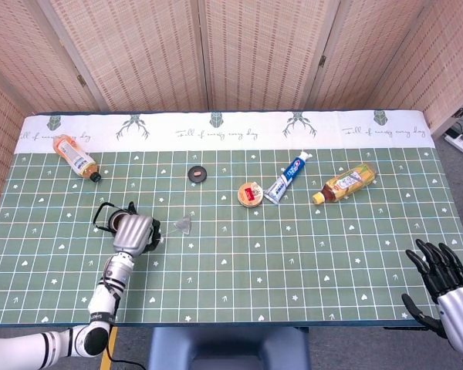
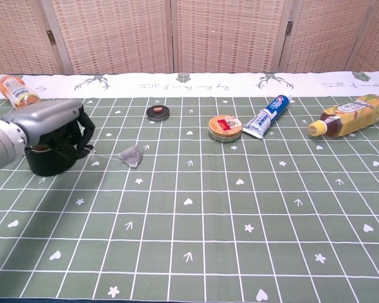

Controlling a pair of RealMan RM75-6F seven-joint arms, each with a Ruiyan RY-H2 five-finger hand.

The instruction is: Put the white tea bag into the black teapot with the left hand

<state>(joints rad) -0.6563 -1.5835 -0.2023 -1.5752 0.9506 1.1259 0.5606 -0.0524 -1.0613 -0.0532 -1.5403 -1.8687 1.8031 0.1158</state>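
White tea bag [image 2: 132, 155] lying on the green grid-patterned tabletop [image 2: 252, 214] beside the black teapot [image 2: 47, 159], its string apparently pinched by the left hand [image 2: 57, 126] over the pot, right hand [image 1: 440, 270] spread at the tabletop's edge, woven folding screens [image 1: 239, 54] behind

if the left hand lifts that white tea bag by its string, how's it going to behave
Probably very light: the white tea bag looks like a small soft pouch. Its thin string runs toward the left hand, so it would likely dangle and swing. It looks floppy, and shouldn't roll.
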